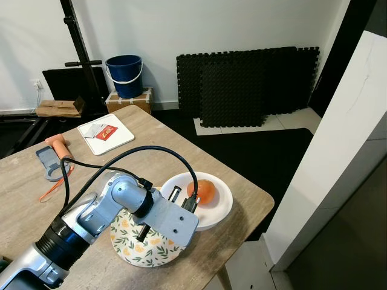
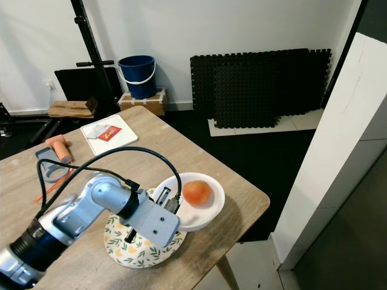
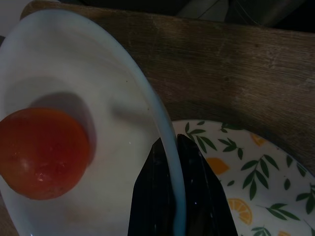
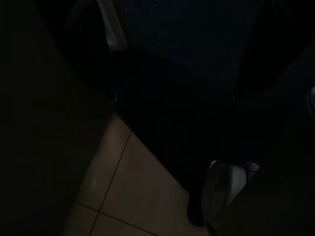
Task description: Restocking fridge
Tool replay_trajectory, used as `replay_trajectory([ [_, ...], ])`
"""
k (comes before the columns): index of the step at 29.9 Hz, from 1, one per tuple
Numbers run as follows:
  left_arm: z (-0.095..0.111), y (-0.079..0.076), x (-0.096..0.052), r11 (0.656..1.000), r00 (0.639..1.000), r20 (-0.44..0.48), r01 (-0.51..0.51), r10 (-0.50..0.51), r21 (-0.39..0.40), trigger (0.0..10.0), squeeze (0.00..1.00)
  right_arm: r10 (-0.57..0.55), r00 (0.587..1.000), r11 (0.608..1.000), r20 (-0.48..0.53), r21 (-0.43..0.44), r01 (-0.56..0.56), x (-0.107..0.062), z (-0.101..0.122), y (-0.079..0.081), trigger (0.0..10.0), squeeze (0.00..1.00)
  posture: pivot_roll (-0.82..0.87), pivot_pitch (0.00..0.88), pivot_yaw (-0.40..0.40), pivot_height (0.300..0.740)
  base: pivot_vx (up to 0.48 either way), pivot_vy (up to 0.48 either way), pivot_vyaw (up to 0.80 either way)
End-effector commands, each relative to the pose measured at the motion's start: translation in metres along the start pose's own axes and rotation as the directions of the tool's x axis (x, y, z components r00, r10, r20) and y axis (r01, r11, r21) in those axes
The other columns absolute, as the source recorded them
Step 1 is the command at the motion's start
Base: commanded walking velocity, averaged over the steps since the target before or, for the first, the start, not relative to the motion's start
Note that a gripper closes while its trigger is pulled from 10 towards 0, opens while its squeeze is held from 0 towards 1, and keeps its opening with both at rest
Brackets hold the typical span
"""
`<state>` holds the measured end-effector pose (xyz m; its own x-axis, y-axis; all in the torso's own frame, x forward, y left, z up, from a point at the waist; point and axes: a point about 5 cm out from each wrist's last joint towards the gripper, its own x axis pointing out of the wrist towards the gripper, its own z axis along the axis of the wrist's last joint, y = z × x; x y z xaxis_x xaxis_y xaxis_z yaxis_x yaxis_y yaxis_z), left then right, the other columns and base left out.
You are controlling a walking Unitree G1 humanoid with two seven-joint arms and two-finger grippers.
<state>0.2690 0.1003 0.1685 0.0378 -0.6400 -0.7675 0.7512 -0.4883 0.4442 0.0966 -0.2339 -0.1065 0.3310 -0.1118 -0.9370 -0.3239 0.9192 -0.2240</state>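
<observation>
A white bowl (image 1: pixel 222 211) holding a red-orange tomato (image 1: pixel 204 192) sits near the right front edge of the wooden table (image 1: pixel 157 142). It partly overlaps a floral plate (image 1: pixel 145 251) printed with oranges and leaves. My left gripper (image 1: pixel 182 200) reaches over the plate to the bowl's near rim. In the left wrist view its fingers (image 3: pixel 199 196) are shut on the bowl's rim (image 3: pixel 170 147), one inside and one outside, with the tomato (image 3: pixel 42 152) close by. The right wrist view is very dark, with pale floor tiles (image 4: pixel 133 191).
A white board (image 1: pixel 106 133) with a red packet lies further back on the table, and an orange-handled tool (image 1: pixel 57 144) and a grey clip (image 1: pixel 48 164) lie at the left. A tall white wall (image 1: pixel 338 175) stands to the right. A blue bucket (image 1: pixel 125 75) and black foam mats (image 1: pixel 248 84) stand by the wall.
</observation>
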Motion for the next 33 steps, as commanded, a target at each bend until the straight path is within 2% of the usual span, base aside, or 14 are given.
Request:
replay_trajectory([
  [1, 0.0006, 0.0001, -0.0019, 1.0, 1.0, -0.01, -0.008, 0.008, 0.018, 10.0, 0.0, 0.005, 1.0, 1.0, -0.01, -0.012, -0.005, -0.0003, -0.0033, 0.0022, 10.0, 0.0, -0.06, 0.027, 0.039, 0.74, 0.0, 0.0, 0.0],
  [33, 0.0013, 0.0018, 0.0002, 0.999, 1.0, -0.008, -0.028, 0.029, 0.021, 10.0, 0.0, 0.002, 1.0, 1.0, -0.015, -0.017, -0.002, -0.0007, -0.0048, -0.0007, 10.0, 0.0, -0.07, 0.028, 0.029, 0.74, -0.293, 0.0, 0.0],
])
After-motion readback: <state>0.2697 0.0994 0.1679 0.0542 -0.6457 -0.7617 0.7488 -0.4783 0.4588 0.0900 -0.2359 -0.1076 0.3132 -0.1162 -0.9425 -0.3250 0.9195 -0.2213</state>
